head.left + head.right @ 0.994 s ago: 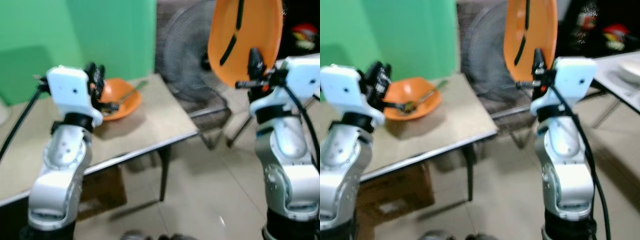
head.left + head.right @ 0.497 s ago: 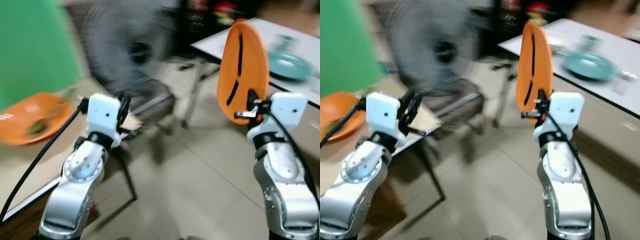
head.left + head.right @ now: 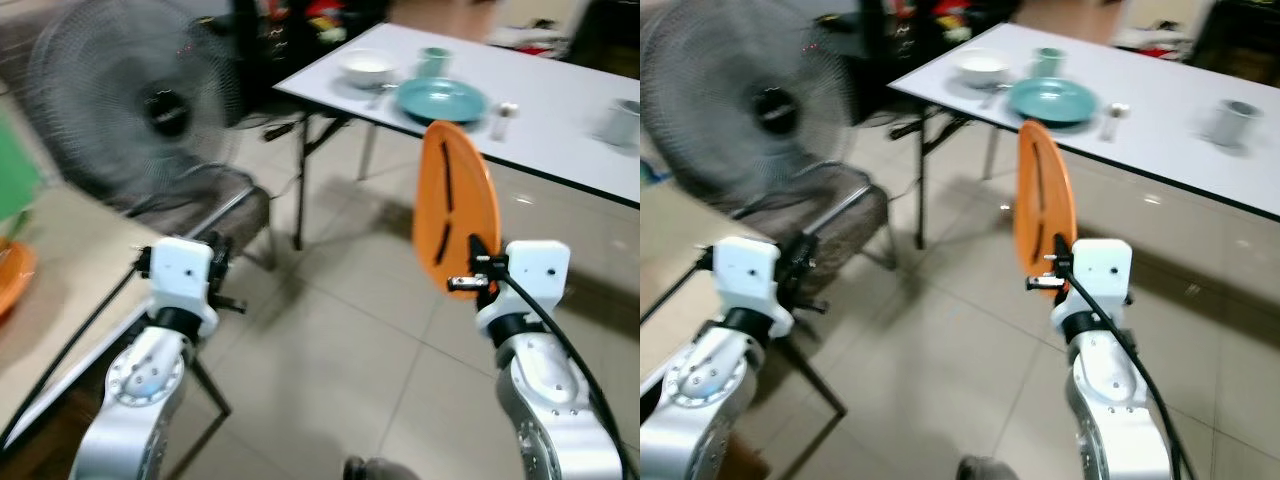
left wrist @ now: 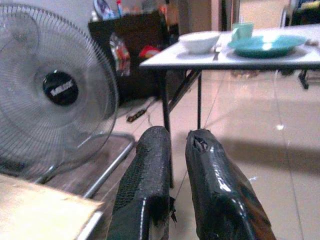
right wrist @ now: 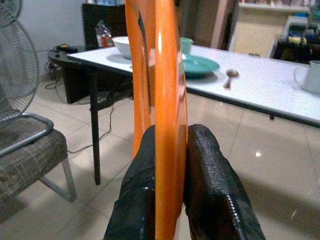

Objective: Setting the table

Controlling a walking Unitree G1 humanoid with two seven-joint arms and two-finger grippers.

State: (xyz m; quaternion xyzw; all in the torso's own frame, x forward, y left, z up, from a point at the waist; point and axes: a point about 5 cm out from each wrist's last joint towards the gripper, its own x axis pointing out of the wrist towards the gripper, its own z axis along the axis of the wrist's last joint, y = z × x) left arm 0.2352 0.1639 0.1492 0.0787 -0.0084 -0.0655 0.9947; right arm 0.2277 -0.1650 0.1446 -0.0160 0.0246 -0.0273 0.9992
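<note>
The right gripper (image 5: 170, 150) holds an orange plate (image 3: 455, 205). Its two black fingers (image 5: 142, 170) pinch the plate's bottom edge, one finger on each side. The plate stands straight up above the gripper, on its thin edge. I think it is held this way because the fingers can only squeeze a rim, so the plate has to stick up like a flag while the robot carries it.

Far ahead of that gripper, past the plate, is a white table (image 3: 560, 95). It already has a teal plate (image 3: 441, 99), a white bowl (image 3: 369, 67), a green cup (image 3: 432, 61) and a spoon (image 5: 229, 76) on it. I think the orange plate is going there, next to the other dishes.

The left gripper (image 4: 172, 145) holds nothing. Its fingers sit close together with only a thin gap between them. A big fan (image 4: 55, 95) and a chair (image 3: 215, 200) are in front of it.

The wooden table (image 3: 50, 270) is beside the left arm.
</note>
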